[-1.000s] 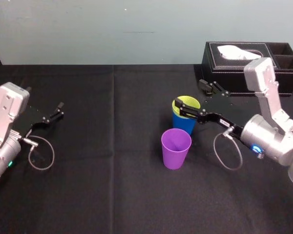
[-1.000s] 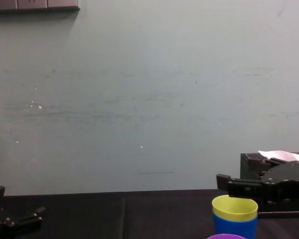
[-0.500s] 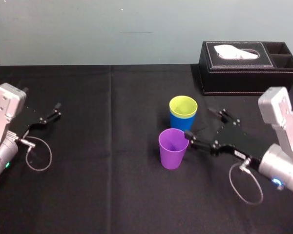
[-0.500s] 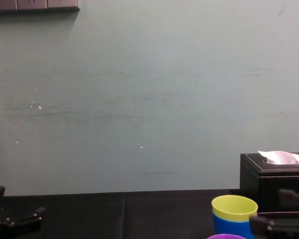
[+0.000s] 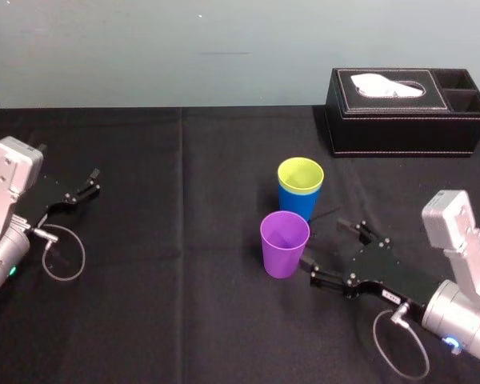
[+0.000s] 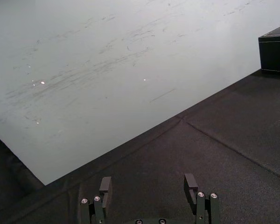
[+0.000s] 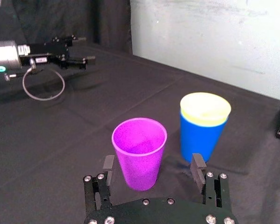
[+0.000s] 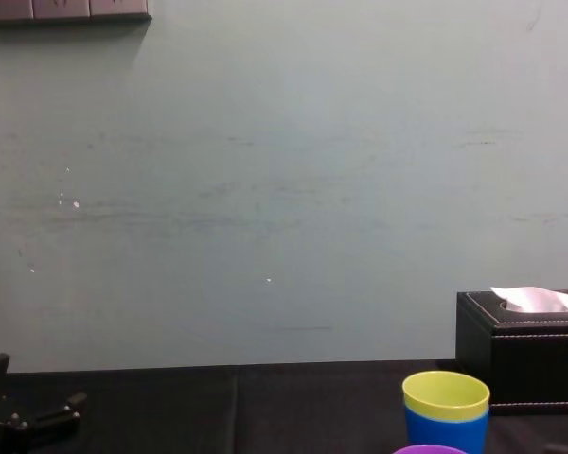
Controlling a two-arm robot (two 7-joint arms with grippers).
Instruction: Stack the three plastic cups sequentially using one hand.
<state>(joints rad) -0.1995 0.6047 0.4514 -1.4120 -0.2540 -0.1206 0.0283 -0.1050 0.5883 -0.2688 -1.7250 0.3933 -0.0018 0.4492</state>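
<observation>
Purple cup (image 5: pixel 285 242) is the one left to do: the yellow-green cup (image 5: pixel 301 173) already sits nested in the blue cup (image 5: pixel 302 203), just beyond it toward the far side. What changed over the last second is that the right gripper (image 5: pixel 325 250) came off the yellow-green rim, swung clear of the pair, and has now pulled back to the near right of the purple cup, low over the table (image 5: pixel 184 312). Its jaws are spread wide with nothing in them. In the right wrist view the purple cup sits dead ahead, framed by the two fingers (image 7: pixel 108 169) but not between them yet. So I read it as stack one done, lining up for grab two. Room-wise, purple and blue stand close with just a thin gap. My guess is the far finger is the one to watch, since it could nudge the blue cup going in. Everything left of the cups is open cloth, the tissue box (image 5: pixel 408 112) is well apart at the far right, and no cup is near a table edge. Left gripper (image 5: pixel 94 181) is parked way out left, jaws open too, nowhere near the action.
</observation>
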